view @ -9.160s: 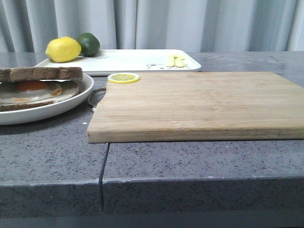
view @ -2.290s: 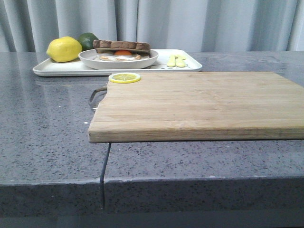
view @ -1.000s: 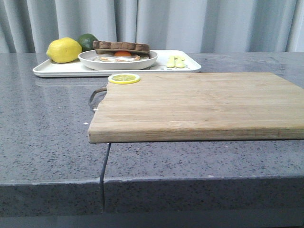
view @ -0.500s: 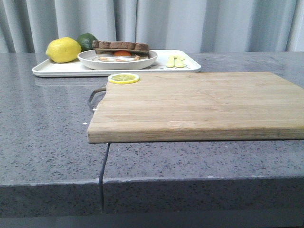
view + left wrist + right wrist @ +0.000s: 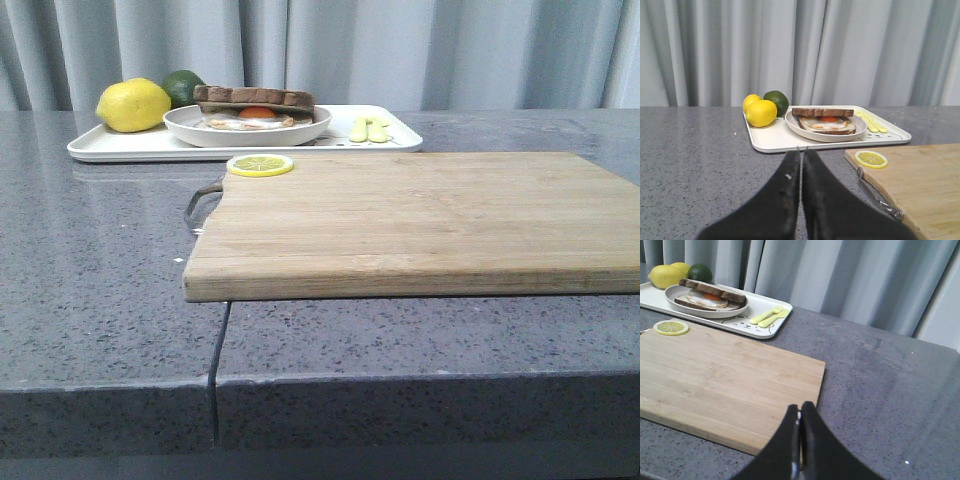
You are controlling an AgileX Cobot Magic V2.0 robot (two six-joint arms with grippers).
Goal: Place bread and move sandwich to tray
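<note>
The sandwich [image 5: 254, 103], brown bread over a fried egg, lies in a round white plate [image 5: 300, 130] that stands on the white tray [image 5: 110, 146] at the back left. Its top layer is a brown bread slice [image 5: 822, 112]. The same sandwich [image 5: 710, 294] shows in the right wrist view, on the tray [image 5: 760, 305]. My left gripper [image 5: 801, 150] is shut and empty, short of the tray [image 5: 775, 142]. My right gripper [image 5: 801, 406] is shut and empty, over the near right corner of the wooden cutting board [image 5: 725, 375]. Neither gripper appears in the front view.
Two lemons [image 5: 133, 104] and a lime [image 5: 184, 86] sit on the tray's left end, a yellow toy fork and spoon [image 5: 369, 129] on its right end. A lemon slice [image 5: 260, 165] lies on the cutting board [image 5: 420, 220], whose metal handle [image 5: 200, 205] points left.
Since 9 s ago the plate with the sandwich has gone from the near left of the table onto the tray. Over the last second nothing has visibly changed.
</note>
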